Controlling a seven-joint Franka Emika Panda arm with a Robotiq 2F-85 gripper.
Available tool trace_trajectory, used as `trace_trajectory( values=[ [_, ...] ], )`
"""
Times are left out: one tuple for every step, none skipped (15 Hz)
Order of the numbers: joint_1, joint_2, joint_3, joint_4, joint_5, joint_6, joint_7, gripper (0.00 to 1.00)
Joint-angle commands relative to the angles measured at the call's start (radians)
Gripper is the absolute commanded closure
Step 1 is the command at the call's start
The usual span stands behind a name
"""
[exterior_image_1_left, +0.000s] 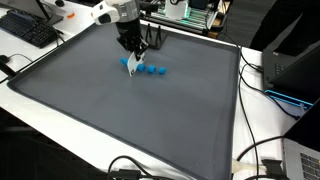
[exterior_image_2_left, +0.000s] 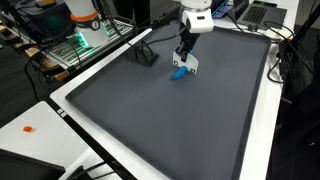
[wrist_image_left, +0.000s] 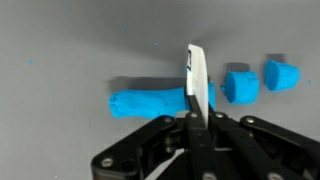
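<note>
**Gripper.** The black Robotiq gripper (wrist_image_left: 198, 122) is closed narrow, its two fingers (wrist_image_left: 186, 128) clamped on a thin white flat plastic blade (wrist_image_left: 197, 82). In both exterior views the gripper (exterior_image_1_left: 133, 52) (exterior_image_2_left: 186, 55) points down over the far part of the work surface, with the white blade (exterior_image_1_left: 134, 66) (exterior_image_2_left: 190, 65) projecting below the fingertips.

**Held item.** In the wrist view the white blade stands on edge and crosses a blue soft dough roll (wrist_image_left: 145, 102) close to that roll's right end. Blade and roll meet; how deep the blade sits cannot be told.

**Dough.** The blue dough roll lies flat on a dark grey mat (wrist_image_left: 70, 45), its long part left of the blade and a short stub showing on the right. Two small blue cut dough pieces (wrist_image_left: 240, 86) (wrist_image_left: 281, 75) lie just right of it, in line and apart from each other. In an exterior view the cut pieces (exterior_image_1_left: 157, 70) form a short row right of the gripper.

**Surroundings.**
- The grey mat (exterior_image_1_left: 120, 120) (exterior_image_2_left: 170, 130) has a raised dark rim and lies on a white table (exterior_image_1_left: 265, 130).
- A black keyboard (exterior_image_1_left: 30, 30) sits beyond the mat's far left corner.
- A small black object (exterior_image_2_left: 145, 55) rests on the mat, left of the gripper.
</note>
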Motion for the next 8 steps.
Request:
trace_trajectory(
  values=[
    [-0.004,0.008,0.003,0.002,0.016,-0.072,0.028,0.99],
    [-0.005,0.006,0.004,0.005,0.018,-0.084,0.028,0.99],
    [-0.006,0.005,0.005,0.008,0.022,-0.096,0.028,0.99],
    [-0.007,0.003,0.008,0.011,0.027,-0.108,0.023,0.99],
    [-0.007,0.003,0.008,0.015,0.030,-0.121,0.021,0.99],
    [-0.008,0.004,0.009,0.018,0.032,-0.135,0.017,0.99],
    [-0.008,0.005,0.010,0.021,0.034,-0.152,0.016,0.99],
    [-0.012,0.005,0.015,0.024,0.045,-0.166,0.003,0.99]
  ],
)
